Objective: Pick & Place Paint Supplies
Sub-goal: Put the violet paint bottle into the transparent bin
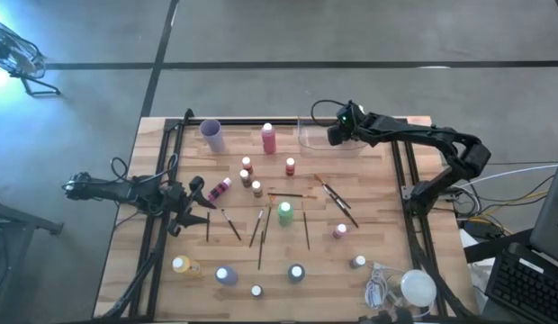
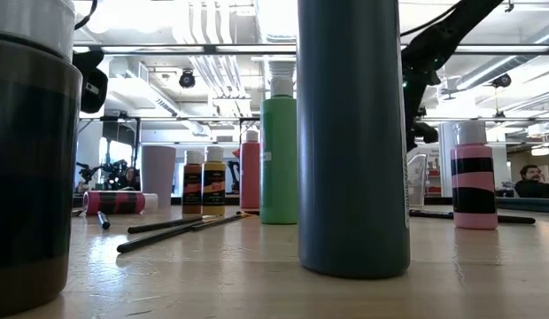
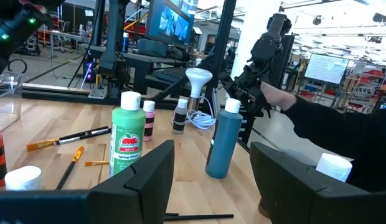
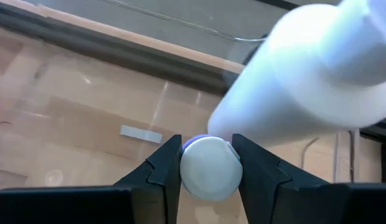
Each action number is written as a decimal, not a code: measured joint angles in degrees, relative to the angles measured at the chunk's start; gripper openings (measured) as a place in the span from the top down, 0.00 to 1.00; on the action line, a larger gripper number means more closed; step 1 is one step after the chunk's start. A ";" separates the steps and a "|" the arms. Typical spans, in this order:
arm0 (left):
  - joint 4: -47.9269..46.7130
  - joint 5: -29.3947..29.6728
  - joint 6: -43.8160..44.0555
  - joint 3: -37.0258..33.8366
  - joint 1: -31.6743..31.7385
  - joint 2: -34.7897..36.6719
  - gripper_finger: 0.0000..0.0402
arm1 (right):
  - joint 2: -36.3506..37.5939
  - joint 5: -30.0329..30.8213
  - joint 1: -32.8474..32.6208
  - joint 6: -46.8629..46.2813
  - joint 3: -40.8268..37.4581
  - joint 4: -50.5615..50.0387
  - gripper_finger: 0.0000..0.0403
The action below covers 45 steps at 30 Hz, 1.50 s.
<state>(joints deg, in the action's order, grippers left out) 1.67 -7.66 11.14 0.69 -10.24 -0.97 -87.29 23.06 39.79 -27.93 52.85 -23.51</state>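
Small purple bottle [image 4: 317, 68]: pinched at its pale cap [image 4: 208, 177] between the two fingers of the right gripper [image 4: 207, 163], one finger pressed to each side of the cap. A separate white bottle runs off at a slant beside the cap, and its far end is cut off by the frame. I cannot make out any label. From above, the gripper head hides the held bottle altogether, so its tilt against the table is uncertain to me.

Location: over the clear tray [image 1: 310, 139] at the far right corner of the table [image 1: 387, 225]. The tray wall shows through as a faint glassy line (hard to trace). The table's far edge lies just beyond the tray, and a black rail [image 1: 410, 216] runs along the right side, close by.

Outward: the table's middle is crowded. A green bottle [image 1: 284, 213] stands upright, and thin paintbrushes [image 1: 261, 236] lie scattered around it, mostly lengthwise front to back. A pink bottle [image 1: 220, 189] lies on its side.

The left gripper [image 1: 191, 196] waits raised at the left, fingers spread and holding nothing, just beside that pink bottle. A purple cup [image 1: 212, 135] stands at the far left.
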 joint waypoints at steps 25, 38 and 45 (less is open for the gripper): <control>0.00 0.02 0.01 0.00 -0.01 0.02 0.46 | 0.17 3.12 2.60 -2.29 -2.66 0.82 0.70; 0.01 0.02 0.01 0.00 -0.01 0.00 0.46 | 0.00 4.75 2.69 -1.57 -3.01 -0.10 0.57; 0.01 0.01 0.00 0.00 0.00 0.01 0.46 | 0.05 4.44 2.67 -1.39 -3.03 -0.08 0.53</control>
<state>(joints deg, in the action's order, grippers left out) 1.68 -7.65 11.14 0.69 -10.24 -0.96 -87.24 27.50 42.46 -29.32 49.82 -23.59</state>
